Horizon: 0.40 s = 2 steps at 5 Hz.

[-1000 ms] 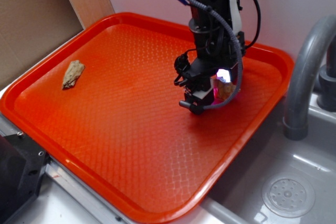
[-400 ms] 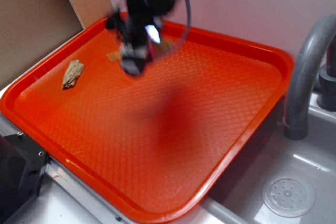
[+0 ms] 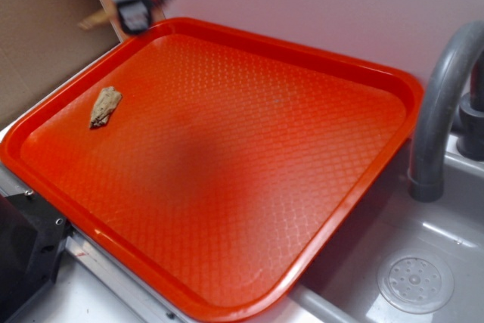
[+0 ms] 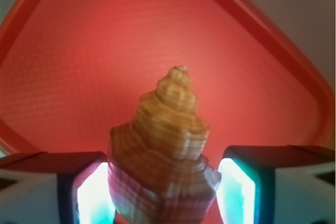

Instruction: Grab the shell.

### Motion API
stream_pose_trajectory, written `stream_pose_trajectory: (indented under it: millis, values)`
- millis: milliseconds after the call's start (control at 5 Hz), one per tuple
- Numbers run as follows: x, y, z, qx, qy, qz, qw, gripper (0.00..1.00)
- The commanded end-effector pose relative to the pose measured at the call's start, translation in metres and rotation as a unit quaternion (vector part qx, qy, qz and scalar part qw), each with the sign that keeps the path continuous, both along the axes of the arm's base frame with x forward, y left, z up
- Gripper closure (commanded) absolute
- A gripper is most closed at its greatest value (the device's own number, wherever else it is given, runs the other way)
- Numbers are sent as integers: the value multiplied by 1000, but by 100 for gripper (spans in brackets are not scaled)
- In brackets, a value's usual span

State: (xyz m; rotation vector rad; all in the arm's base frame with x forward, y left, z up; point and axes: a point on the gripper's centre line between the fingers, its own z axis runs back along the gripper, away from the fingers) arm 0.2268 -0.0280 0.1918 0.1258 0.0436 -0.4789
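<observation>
The tool (image 3: 134,14) is raised above the far left corner of the orange tray (image 3: 344,73), at the top edge of the exterior view, and appears motion-blurred there. In the wrist view the tool (image 4: 165,192) is clamped on the shell (image 4: 164,156): both lit finger pads (image 4: 93,195) press against the sides of the shell's wide lower body. The shell is golden-tan with stepped, banded whorls; its spire tip points away from the camera, over the tray surface. The shell is clear of the tray, held in the air. In the exterior view only a blurred tan shape beside the tool is visible.

A flat, pale pointed shell fragment (image 3: 104,106) lies on the tray near its left rim. To the right of the tray stand a grey faucet (image 3: 442,104) and a sink basin with a round drain (image 3: 414,283).
</observation>
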Motion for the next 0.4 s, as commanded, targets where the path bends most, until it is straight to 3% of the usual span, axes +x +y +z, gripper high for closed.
stream_pose_trajectory:
  millis: [0, 200]
  values:
    - [-18, -17, 37, -35, -46, 249, 967, 100]
    - [-8, -24, 23, -4, -37, 315, 948, 100]
